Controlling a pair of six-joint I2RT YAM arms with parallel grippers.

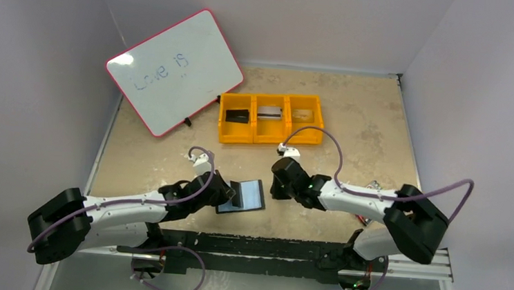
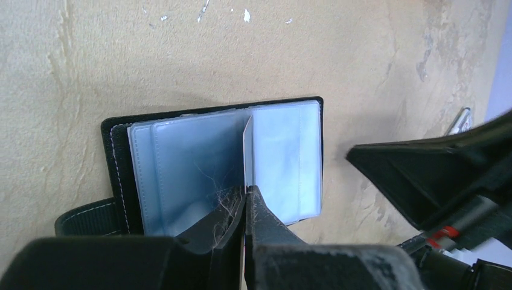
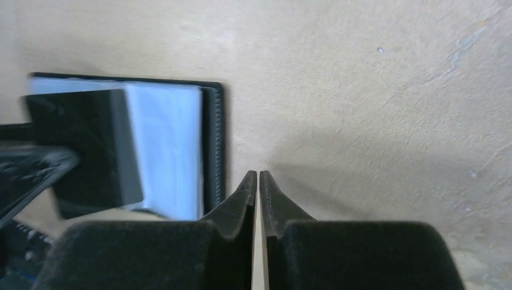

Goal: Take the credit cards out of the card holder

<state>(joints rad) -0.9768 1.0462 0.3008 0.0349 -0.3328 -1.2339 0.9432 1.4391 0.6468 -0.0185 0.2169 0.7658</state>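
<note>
Whiteboard [image 1: 175, 71] reading "Love is" sits upper left; orange tray [image 1: 268, 140] at top centre has a credit card [image 1: 238, 115] in each slot. Black card holder [image 1: 249, 195] lies open at lower centre, shiny bluish sleeves [image 2: 181, 169] showing, left gripper [image 2: 246, 192] pinched on one upright sleeve, right gripper [image 3: 258, 176] closed empty just beside it.

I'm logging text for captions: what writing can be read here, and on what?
"Love is": hand-written marker on the pink-framed white whiteboard.
Cards lying in the orange three-compartment plastic tray: print too small to read.
Open black card holder with clear plastic sleeves: no writing visible.
</note>
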